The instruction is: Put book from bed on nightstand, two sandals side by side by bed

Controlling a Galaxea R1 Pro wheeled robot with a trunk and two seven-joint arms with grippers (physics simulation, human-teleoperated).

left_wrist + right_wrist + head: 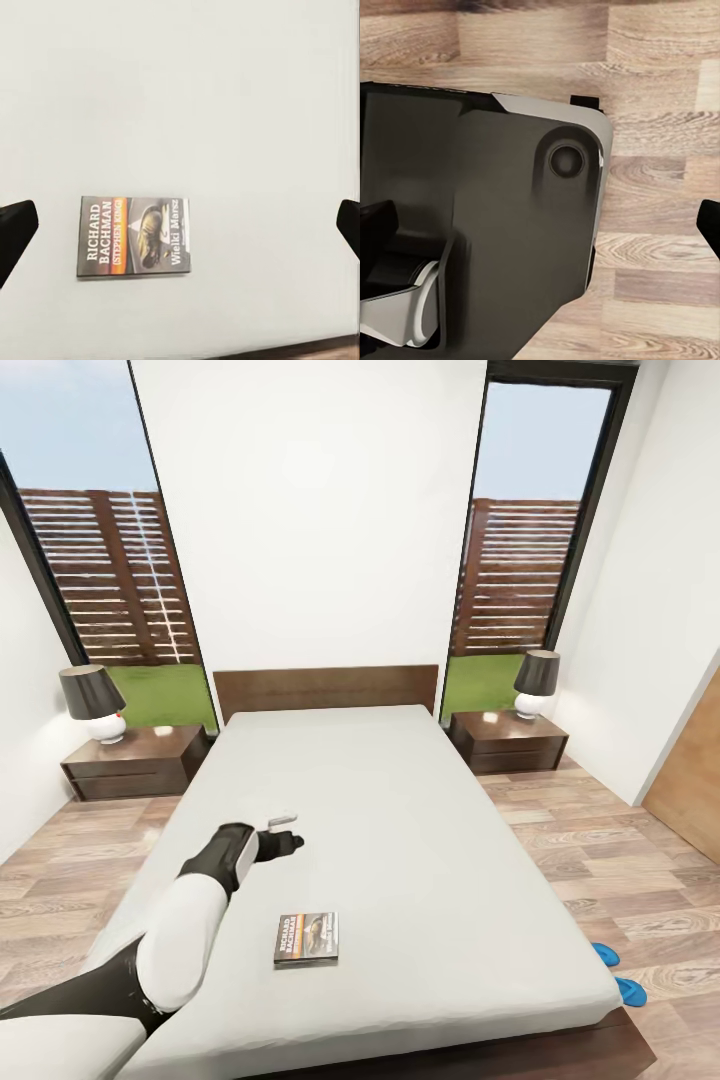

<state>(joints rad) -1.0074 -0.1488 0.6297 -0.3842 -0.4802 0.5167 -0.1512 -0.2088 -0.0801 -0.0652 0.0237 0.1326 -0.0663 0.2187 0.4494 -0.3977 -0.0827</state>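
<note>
the book (306, 939), a thin paperback with a dark photo cover, an orange band and white lettering "richard bachman", lay flat on the pale mattress of the bed (400, 830), near its foot edge. the left gripper (285, 832) hung above the mattress beyond the book, its fingers (15, 232) spread wide with the book lying between them in the wrist view, untouched. the right gripper (540, 232) was likewise wide open and empty, over the robot's dark base (510, 225) and the plank floor (660, 150). two blue sandals (620, 975) lay on the floor beside the bed's foot corner
</note>
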